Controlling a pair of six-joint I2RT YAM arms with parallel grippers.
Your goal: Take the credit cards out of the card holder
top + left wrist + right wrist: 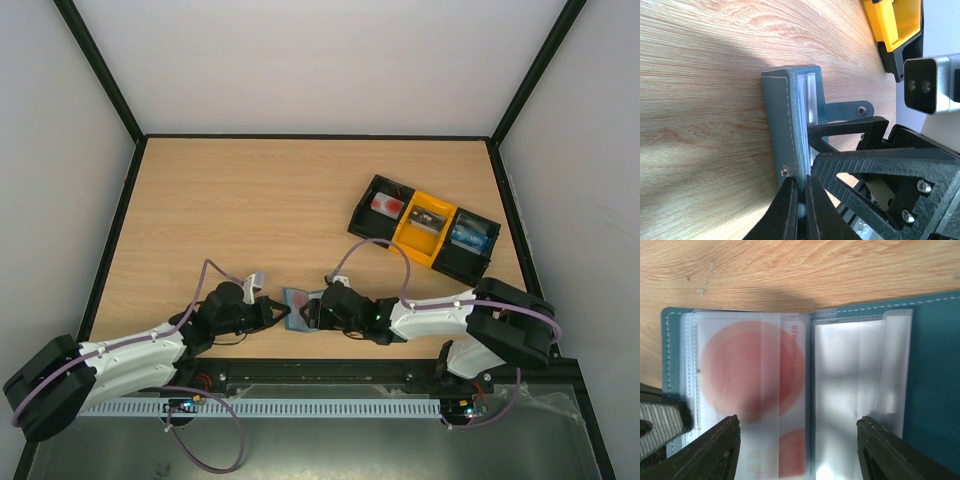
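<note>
Sitting on the bench (pixel 250 200) near its front edge, the card holder (pixel 298 306) is right between the two hands. It is blue-grey and it is open.

The left hand (pixel 278 317) reaches in from the left. Its two fingers (pixel 785 215) are pressed close together, with the left cover of the card holder squeezed between them. In the left wrist view the cover shows edge-on, with pale stitches along it. The little tab (pixel 847 109) with its round snap sticks out on the far side.

The right hand (pixel 316 312) reaches in from the right and sits over the open card holder. Its fingers are wide apart and nothing is between them. In the right wrist view one finger is low on the left and the other is low on the right.

Inside the card holder are clear plastic sleeves. The left sleeve has a card (pixel 750 380) in it, white with big red circles. The card is tucked all the way in. The right sleeve (pixel 855 375) looks shiny, and I cannot tell if a card is in it.

A black and yellow tray (pixel 362 215) sits farther back on the right, well apart from the card holder. It has three parts, with something in each.
</note>
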